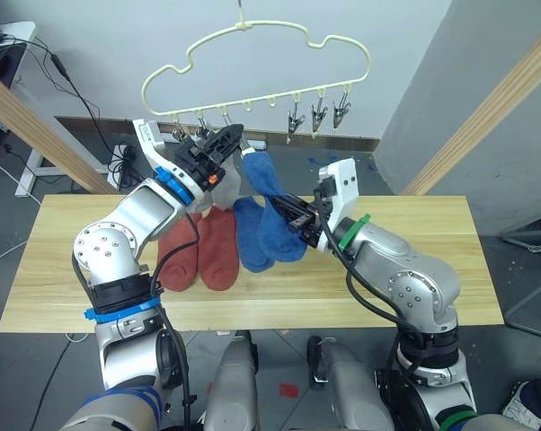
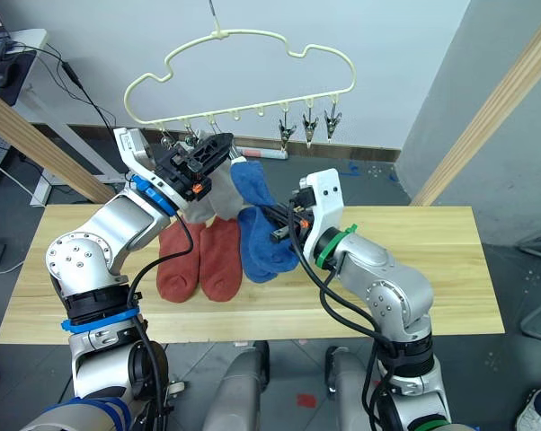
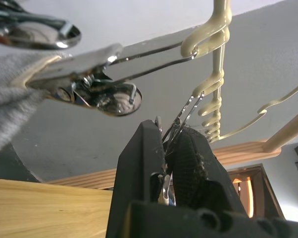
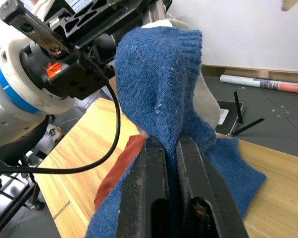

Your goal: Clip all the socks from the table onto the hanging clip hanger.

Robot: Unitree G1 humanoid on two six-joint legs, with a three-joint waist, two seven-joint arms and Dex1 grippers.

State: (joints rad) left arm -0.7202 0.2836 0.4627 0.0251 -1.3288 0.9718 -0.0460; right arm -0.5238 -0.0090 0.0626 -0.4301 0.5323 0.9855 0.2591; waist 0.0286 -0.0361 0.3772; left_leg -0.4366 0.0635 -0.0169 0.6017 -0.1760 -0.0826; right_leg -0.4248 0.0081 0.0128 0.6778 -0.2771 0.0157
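Right gripper (image 4: 171, 148) clamped on blue sock (image 4: 164, 84), its cuff rising long-axis upward toward the clip (image 3: 176, 130) squeezed inside left gripper (image 3: 171, 148) just above

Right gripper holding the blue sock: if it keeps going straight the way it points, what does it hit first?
Probably the left gripper. The right gripper, shut on the blue sock, points up along it toward the left one at the hanger; depth unclear.

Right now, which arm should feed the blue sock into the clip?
Right. The right gripper is shut on the raised blue sock, its cuff beside the left gripper, which pinches a hanger clip.
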